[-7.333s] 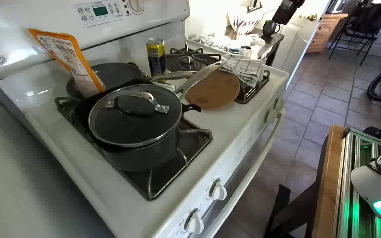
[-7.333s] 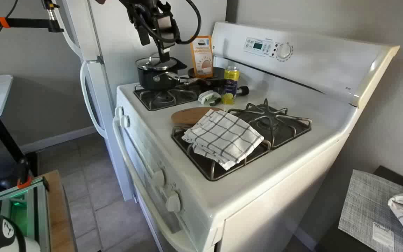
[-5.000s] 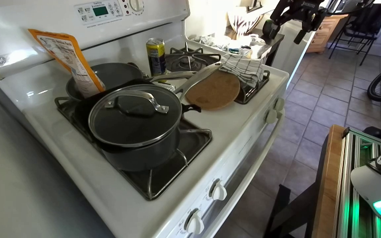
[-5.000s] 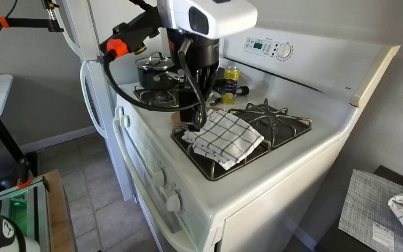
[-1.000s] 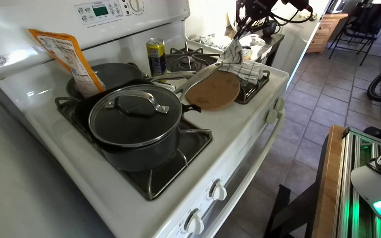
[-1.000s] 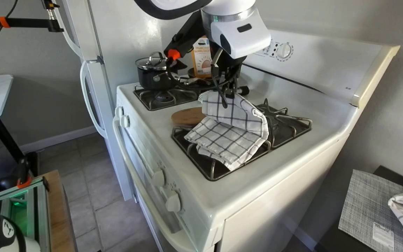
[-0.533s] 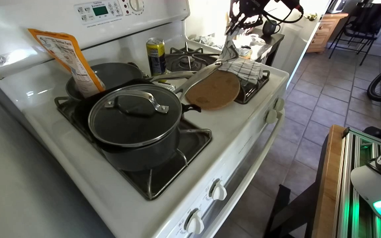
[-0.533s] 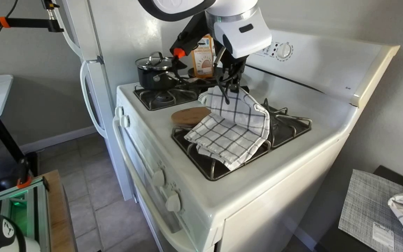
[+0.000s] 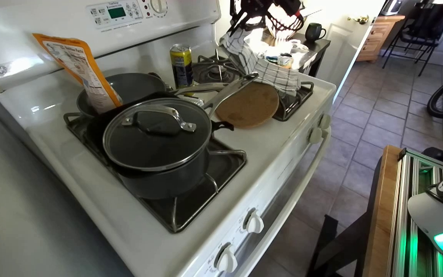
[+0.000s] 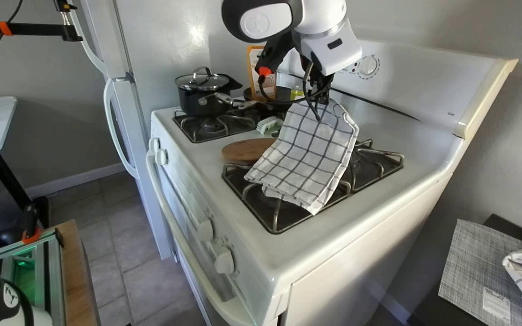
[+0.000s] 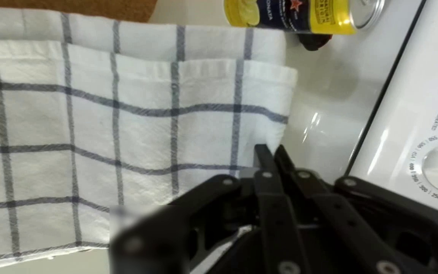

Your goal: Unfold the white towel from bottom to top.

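Observation:
The white towel (image 10: 304, 156), crossed by dark grid lines, slopes from the front burner grate up towards the stove's back panel. Its lower end rests on the grate, with layers showing along that edge. At the raised end my gripper (image 11: 271, 149) is shut on the cloth; a corner of it narrows in between the fingertips in the wrist view. Both exterior views show the gripper (image 10: 321, 97) above the rear of the stove, the towel (image 9: 271, 73) hanging from it in an exterior view. How much cloth lies between the fingers is hidden.
A brown wooden board (image 10: 247, 150) lies beside the towel. A yellow can (image 9: 182, 67) stands near the back, close to the towel's edge in the wrist view. A lidded pot (image 9: 158, 134), an orange packet (image 9: 81, 69) and a brush (image 10: 269, 125) occupy the far side.
Several seconds ago the towel lay folded flat on the grate and the gripper was away from it. Over the last second the gripper has carried the held edge towards the back panel, straightening the sagging fold.

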